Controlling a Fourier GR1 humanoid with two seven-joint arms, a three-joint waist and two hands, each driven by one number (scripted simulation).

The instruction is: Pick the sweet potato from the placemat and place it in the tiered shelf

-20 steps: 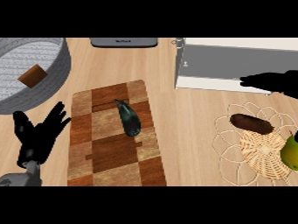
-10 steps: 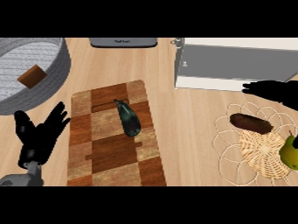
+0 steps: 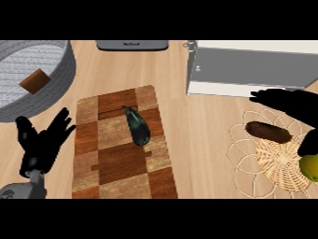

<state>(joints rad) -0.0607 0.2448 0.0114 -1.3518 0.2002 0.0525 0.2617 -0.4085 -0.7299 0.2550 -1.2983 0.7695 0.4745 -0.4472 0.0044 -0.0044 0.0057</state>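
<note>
A brown sweet potato [image 3: 268,132] lies on the wicker-and-wire placemat at the right, beside a yellow-green fruit [image 3: 314,166]. My right hand [image 3: 298,105] hovers just above and behind the potato, open, fingers pointing left; nothing is held in it. Its thumb [image 3: 313,142] hangs down between potato and fruit. The brown checkered cutting board lies in the middle with a dark green long vegetable [image 3: 138,126] on it. At the lower left my left hand [image 3: 43,140] rests open, fingers up, beside the cutting board.
A grey round basket [image 3: 63,79] holding a brown block [image 3: 35,80] fills the upper left. The white tiered shelf with a grey face [image 3: 258,70] stands behind the placemat. A dark appliance [image 3: 132,45] sits at the far edge.
My right hand has drawn back from in front of the white tiered shelf toward me, lower over the placemat. The sweet potato stays on the placemat. The left hand has not moved.
</note>
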